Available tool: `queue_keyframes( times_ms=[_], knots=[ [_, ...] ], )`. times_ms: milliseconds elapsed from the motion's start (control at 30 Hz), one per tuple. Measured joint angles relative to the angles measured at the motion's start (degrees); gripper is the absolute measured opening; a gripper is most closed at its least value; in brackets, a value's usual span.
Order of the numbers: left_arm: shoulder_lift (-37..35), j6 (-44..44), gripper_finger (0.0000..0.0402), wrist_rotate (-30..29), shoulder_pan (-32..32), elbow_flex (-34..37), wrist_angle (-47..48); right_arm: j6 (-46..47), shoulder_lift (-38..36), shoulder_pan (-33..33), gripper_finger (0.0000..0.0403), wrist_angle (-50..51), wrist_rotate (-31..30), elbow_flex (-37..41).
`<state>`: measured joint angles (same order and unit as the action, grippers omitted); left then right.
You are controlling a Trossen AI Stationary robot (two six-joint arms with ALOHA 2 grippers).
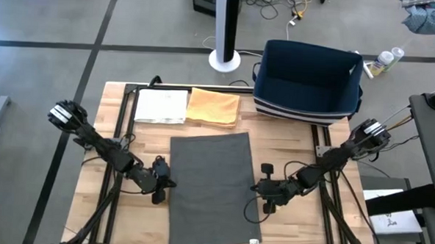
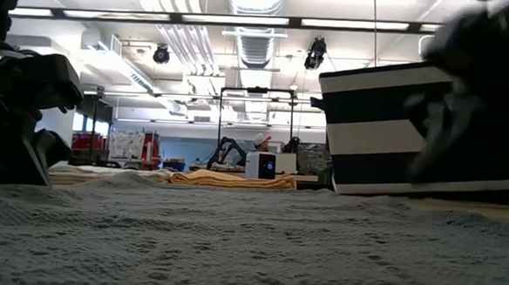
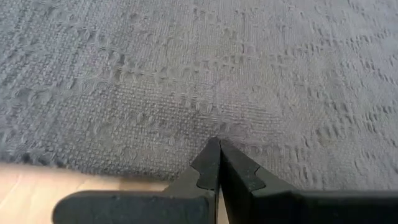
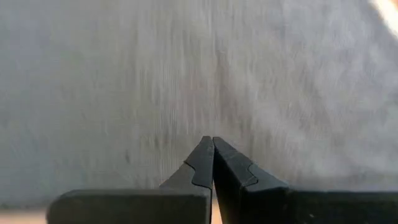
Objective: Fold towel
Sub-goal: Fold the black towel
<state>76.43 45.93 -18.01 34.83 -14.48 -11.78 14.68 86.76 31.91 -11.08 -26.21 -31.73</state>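
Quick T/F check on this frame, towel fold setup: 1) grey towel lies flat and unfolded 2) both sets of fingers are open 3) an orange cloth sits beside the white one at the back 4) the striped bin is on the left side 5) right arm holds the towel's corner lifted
1) The grey towel lies flat and unfolded: true.
2) Both open: false. The left gripper and right gripper have their fingers shut.
3) The orange cloth sits beside the white cloth: true.
4) The striped bin on the left: false, it stands at the back right.
5) Corner lifted: false. The right gripper sits at the towel's right edge, holding nothing.
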Motion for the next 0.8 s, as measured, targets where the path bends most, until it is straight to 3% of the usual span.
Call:
queue_keyframes(
  times_ms=[333, 567, 800],
  knots=[
    [-16.1, -1.9, 0.0000, -1.9, -0.1, -0.3, 10.2, -1.6, 4.5, -5.6, 0.0000, 0.8, 5.7, 0.3],
    [-19.9, -0.5, 0.0000, -0.7, 0.0, -0.6, 15.8, -3.7, 2.6, -5.9, 0.0000, 1.7, 5.7, -0.3],
    [-21.5, -2.1, 0.0000, -0.8, 0.4, -2.5, 14.9, -6.9, -1.9, -6.8, 0.0000, 1.5, 5.3, -0.7]
  ],
)
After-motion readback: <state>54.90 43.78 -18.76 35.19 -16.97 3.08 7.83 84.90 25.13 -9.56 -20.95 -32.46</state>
